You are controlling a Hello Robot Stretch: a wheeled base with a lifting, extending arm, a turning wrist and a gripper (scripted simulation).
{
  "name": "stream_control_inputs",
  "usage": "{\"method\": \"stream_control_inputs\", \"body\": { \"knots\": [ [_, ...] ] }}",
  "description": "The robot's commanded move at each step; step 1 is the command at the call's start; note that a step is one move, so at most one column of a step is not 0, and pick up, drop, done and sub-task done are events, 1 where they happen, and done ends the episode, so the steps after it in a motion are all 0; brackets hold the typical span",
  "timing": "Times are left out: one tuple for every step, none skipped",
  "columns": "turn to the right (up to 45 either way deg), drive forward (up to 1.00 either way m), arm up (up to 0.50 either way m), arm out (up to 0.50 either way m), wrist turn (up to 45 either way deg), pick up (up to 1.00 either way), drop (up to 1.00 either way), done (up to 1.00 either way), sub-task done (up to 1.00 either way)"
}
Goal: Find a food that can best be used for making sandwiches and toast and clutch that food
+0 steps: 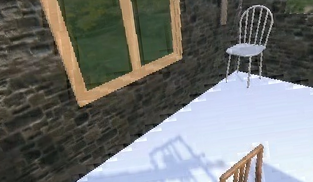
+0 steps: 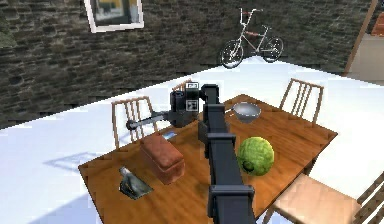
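We take the wooden table (image 2: 290, 135) as our anchor. At its near right corner a pale-seated chair (image 2: 315, 200) is drawn up, and from the table's near edge the dark arm (image 2: 222, 160) runs out over the top. Left of the arm, on the table's near half, lies a small dark and grey thing (image 2: 130, 184) that we cannot name. Just beyond it is the brown loaf of bread (image 2: 162, 158), resting flat on the wood. Right of the arm sits a green round head (image 2: 256, 155), likely a lettuce, and farther in a grey bowl (image 2: 243, 111).

The gripper (image 2: 138, 124) reaches toward the table's far left edge, past the loaf, in front of a wooden chair (image 2: 130, 108). We cannot tell whether its fingers are apart or together, nor whether it holds anything. Well beyond the table a bicycle (image 2: 250, 45) stands by the stone wall (image 2: 60, 60).

We judge the search done: the bread is found and within reach. The grasp and the lift are left.
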Motion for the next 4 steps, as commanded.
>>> {"method": "stream_control_inputs", "body": {
  "knots": [
    [0.0, 0.0, 0.0, 0.0, 15.0, 0.0, 0.0, 0.0, 0.0],
    [0.0, 0.0, -0.3, 0.0, 0.0, 0.0, 0.0, 0.0, 0.0],
    [0.0, 0.0, 0.0, 0.0, 0.0, 1.0, 0.0, 0.0, 0.0],
    [0.0, 0.0, 0.1, 0.0, 0.0, 0.0, 0.0, 0.0, 0.0]
  ]
}}
